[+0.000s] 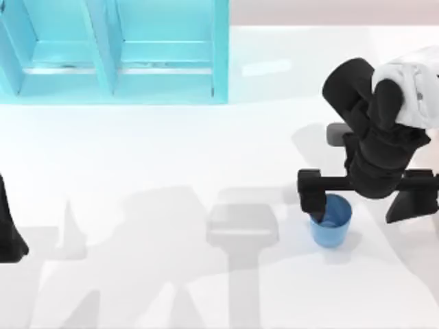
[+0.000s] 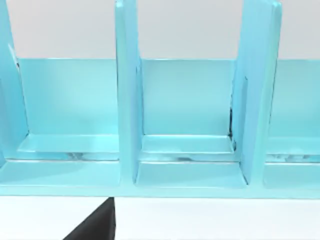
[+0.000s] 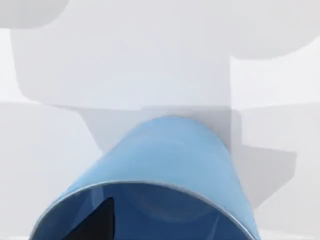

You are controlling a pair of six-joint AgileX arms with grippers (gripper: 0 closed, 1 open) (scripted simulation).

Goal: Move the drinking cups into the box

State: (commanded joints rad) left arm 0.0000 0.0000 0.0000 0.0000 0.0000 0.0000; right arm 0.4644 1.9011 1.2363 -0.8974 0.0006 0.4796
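- Top view: the right gripper [image 1: 360, 205] is hanging over the blue cup [image 1: 332, 225] at the table's right, its jaws standing wide apart, one finger [image 1: 313, 204] dipping at the cup's rim on the left and the other standing well clear out to the right.
- In the right wrist view the blue cup [image 3: 165, 170] is sitting just below the camera, mouth open toward it, and a dark fingertip [image 3: 97, 222] is reaching inside the rim; nothing is clamped yet, by my reading.
- The step in hand looks like a rim pinch: one finger inside, one outside the wall. To do it well, the arm should be settling lower before closing, so the wall is caught squarely and the cup is not tipping or skidding on the white table [image 1: 171, 151].
- The cup is standing upright with bare table all round it, so a straight lift is having plenty of room.
- The turquoise box [image 1: 116, 51] is lying at the far left of the table, well apart from the cup; the left wrist view is showing its upright dividers [image 2: 127, 95] and open compartments.
- Those divider edges are the hazard: the cup should be travelling high and coming down inside one compartment, not onto a wall.
- The left arm [image 1: 9, 229] is parked at the left edge.
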